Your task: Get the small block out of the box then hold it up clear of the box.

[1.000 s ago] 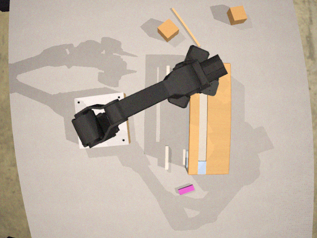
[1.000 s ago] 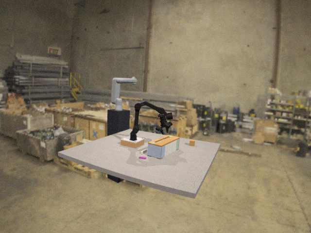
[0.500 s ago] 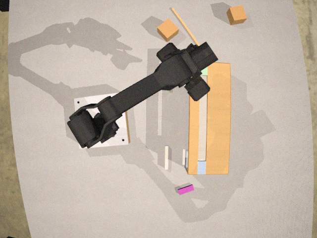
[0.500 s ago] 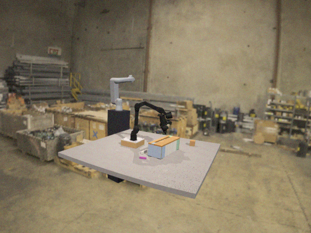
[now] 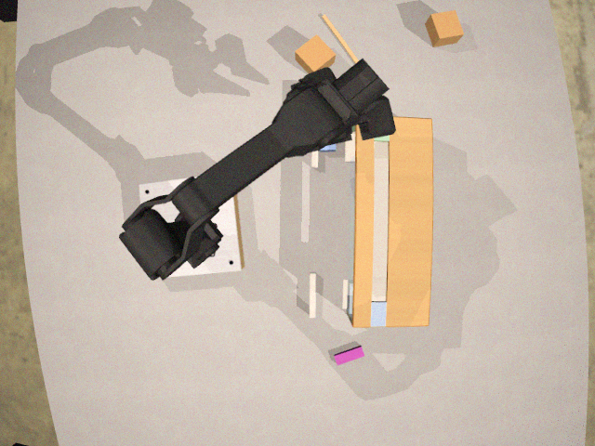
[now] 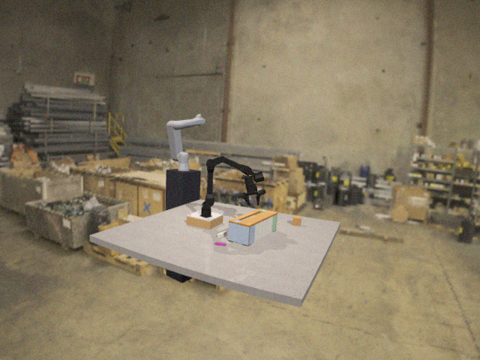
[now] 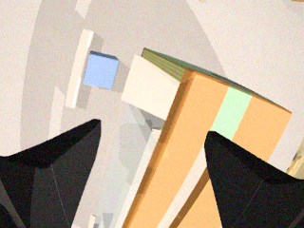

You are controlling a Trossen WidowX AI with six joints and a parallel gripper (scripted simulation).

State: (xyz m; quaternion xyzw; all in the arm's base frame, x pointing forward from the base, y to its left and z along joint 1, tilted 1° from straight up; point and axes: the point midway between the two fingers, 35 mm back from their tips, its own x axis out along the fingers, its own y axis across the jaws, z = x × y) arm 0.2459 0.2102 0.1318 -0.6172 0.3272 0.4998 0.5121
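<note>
1. The small light-blue block [image 7: 101, 70] lies on the pale grey worktop [image 5: 144, 360], just beside the orange-topped box's [image 5: 408, 216] green end.
2. The black claw [image 6: 252, 198] hangs above that end, part-open, holding nothing.
3. Two orange cubes [image 5: 314, 52] and a magenta bar [image 5: 349, 355] sit apart.
4. Concrete warehouse walls surround.

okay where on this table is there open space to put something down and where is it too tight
Open: the stretch beyond the box's long side out to the table edge, and the near corner past the pink block.

Tight: between the arm base and the box, where thin strips and a blue block lie, and around the orange cubes and stick, under the gripper.
</note>
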